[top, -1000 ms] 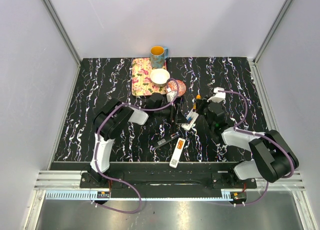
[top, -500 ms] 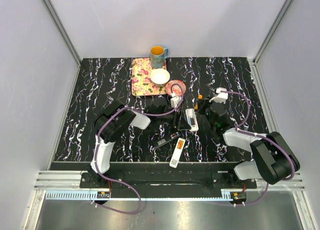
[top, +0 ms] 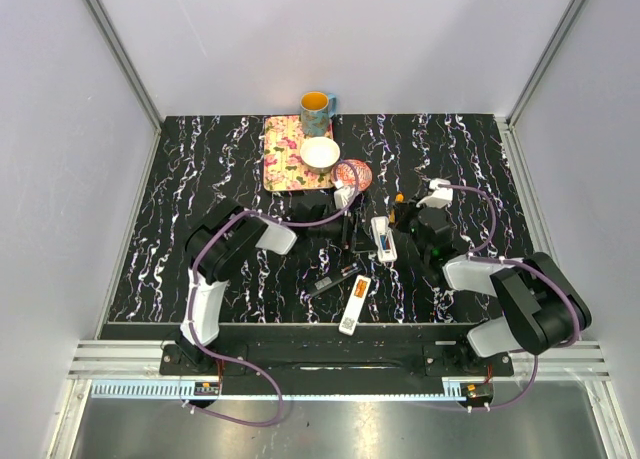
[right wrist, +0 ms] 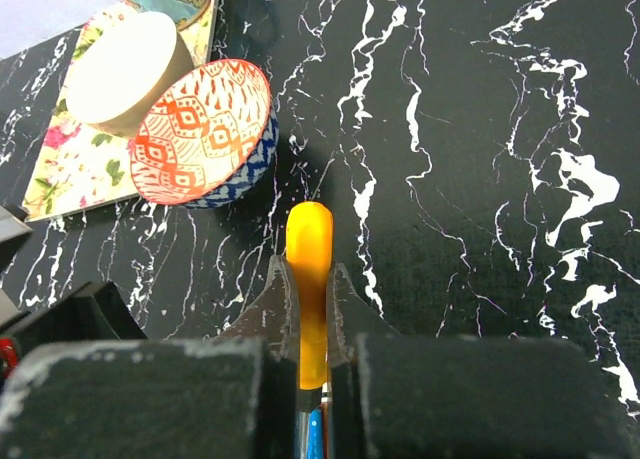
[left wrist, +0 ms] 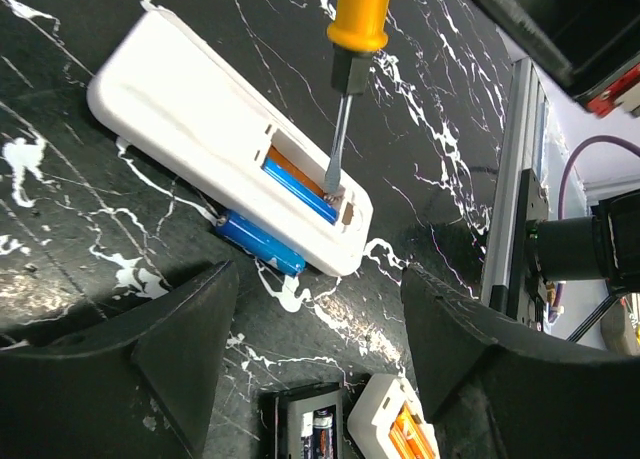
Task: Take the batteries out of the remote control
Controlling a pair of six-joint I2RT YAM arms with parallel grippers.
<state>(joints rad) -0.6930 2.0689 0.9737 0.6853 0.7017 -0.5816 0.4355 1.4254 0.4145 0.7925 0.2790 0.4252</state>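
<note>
Three remotes on the worktop (top: 200, 179) in the top view: white remote (top: 381, 237) in the middle between both arms, black remote (top: 335, 279) and second white remote (top: 355, 304) nearer. Left wrist: left claw (left wrist: 318, 309) wide, holding nothing, above the white remote. A loose blue battery (left wrist: 258, 241) lies out against its edge; blue cell (left wrist: 300, 186) and orange cell (left wrist: 285, 164) sit in the open bay, with the screwdriver (left wrist: 345, 99) tip prying there. Right wrist: right claw (right wrist: 308, 314) clamped on the screwdriver. Judged one out, at least two to go; the other remotes look loaded.

Both units, left arm (top: 225, 241) and right arm (top: 540, 309): black joint housings, white link shells. Purple cable (top: 472, 187) runs along each. Fingers (left wrist: 180, 349) of left gripper (left wrist: 318, 277) matte black, wedge-shaped.
</note>
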